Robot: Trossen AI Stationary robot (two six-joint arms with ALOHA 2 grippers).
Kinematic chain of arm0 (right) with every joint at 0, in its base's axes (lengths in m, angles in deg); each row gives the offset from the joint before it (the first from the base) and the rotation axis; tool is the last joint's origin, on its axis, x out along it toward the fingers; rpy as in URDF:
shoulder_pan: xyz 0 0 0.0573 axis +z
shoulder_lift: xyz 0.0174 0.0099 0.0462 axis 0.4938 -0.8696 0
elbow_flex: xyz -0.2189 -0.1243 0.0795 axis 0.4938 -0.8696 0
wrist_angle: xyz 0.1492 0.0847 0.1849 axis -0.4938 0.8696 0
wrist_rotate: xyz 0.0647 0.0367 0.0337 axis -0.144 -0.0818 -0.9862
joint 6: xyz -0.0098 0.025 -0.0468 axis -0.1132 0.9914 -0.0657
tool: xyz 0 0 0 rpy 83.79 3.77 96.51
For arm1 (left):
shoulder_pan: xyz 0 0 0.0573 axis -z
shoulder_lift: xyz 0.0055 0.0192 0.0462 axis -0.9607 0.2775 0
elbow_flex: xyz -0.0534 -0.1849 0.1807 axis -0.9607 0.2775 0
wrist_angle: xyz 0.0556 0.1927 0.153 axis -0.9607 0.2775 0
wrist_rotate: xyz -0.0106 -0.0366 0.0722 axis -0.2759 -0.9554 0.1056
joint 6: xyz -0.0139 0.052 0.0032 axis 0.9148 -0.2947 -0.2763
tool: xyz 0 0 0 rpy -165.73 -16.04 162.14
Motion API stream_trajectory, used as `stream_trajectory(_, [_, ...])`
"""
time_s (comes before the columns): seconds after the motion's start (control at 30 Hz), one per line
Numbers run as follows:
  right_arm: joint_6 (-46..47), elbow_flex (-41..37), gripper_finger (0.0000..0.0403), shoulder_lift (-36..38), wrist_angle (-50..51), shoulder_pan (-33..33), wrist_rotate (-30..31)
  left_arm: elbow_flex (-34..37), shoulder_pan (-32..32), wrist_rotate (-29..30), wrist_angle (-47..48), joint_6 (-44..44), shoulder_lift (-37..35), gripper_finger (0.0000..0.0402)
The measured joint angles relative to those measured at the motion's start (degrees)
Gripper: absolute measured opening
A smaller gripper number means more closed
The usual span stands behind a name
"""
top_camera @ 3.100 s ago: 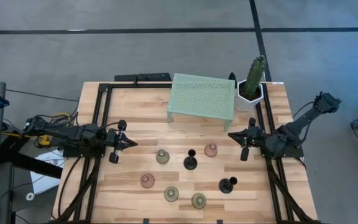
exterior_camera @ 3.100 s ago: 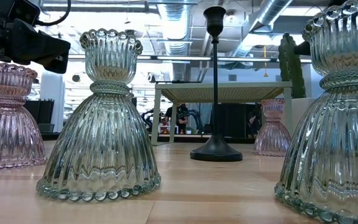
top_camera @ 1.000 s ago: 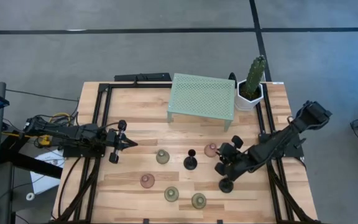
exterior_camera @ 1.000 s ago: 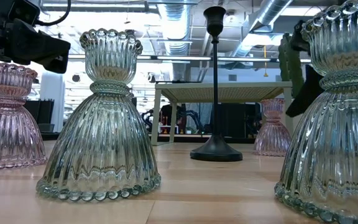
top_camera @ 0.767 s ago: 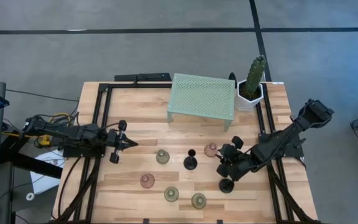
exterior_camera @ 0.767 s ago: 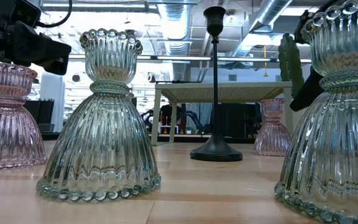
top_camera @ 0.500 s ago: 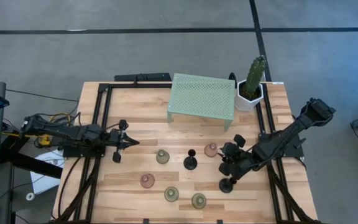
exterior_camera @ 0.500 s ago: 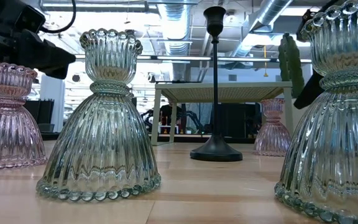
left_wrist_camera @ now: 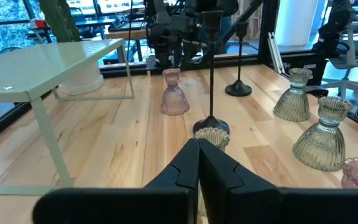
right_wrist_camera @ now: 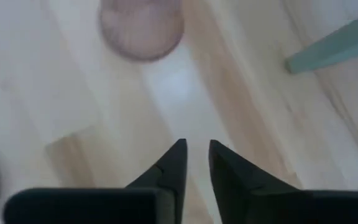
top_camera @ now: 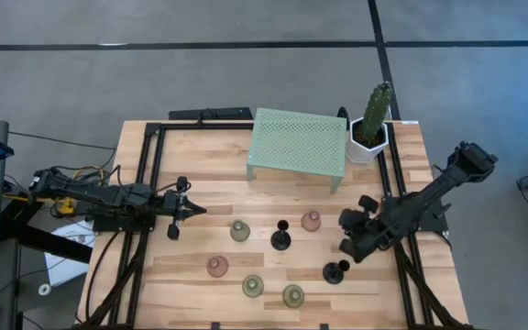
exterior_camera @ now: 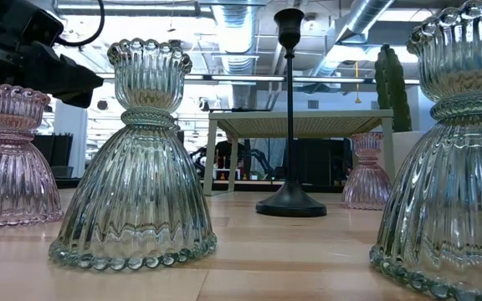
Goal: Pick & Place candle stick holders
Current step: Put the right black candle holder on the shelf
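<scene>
Your right gripper [top_camera: 348,246], fingers slightly parted and holding nothing, hangs beside the black candle stick holder [top_camera: 335,270]; descend carelessly and you'll topple its thin stem.

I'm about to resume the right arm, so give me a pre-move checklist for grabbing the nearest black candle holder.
1. Right gripper empty: ok, fingers slightly apart, nothing between.
2. Black thin-stemmed candle holder upright: ok, standing apart from that gripper.
3. Pinkish bell-shaped glass holder untouched: ok.
4. Left gripper out of the way: ok, shut, at the table's left side.
5. Right gripper's height beside the black holder: cannot tell.
</scene>
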Motion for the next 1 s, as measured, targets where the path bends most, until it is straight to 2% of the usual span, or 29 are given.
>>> stream_trajectory(0.13, [0.2,0.0,0.0007,4.5,3.4,4.6,-0.7,0.0,0.0,0.0,-0.1,0.0,0.0,0.0006])
stream_trajectory(0.33, [5.2,-0.3,0.0001,11.5,7.9,15.2,5.3,0.0,0.0,1.4,-0.2,0.0,0.0,0.0006])
stream_trajectory(0.5, [11.1,-4.1,0.0001,16.1,5.1,26.1,11.6,0.0,0.0,2.2,-0.2,0.0,0.0,0.0006])
stream_trajectory(0.7, [14.6,-9.7,0.0000,16.9,-7.6,37.6,13.7,0.0,0.0,2.2,-0.2,0.0,0.0,0.0006])
stream_trajectory(0.77, [13.9,-11.1,0.0000,16.8,-14.0,40.3,16.6,0.0,0.0,2.2,-0.2,0.0,0.0,0.0006])
stream_trajectory(0.9, [7.8,-12.2,0.0000,15.6,-25.2,43.3,24.0,0.0,0.0,2.2,-0.2,0.2,0.0,0.0006])
stream_trajectory(1.0, [4.8,-12.2,0.0000,14.2,-29.7,43.1,25.0,0.0,0.0,2.2,-0.2,1.8,0.1,0.0006])
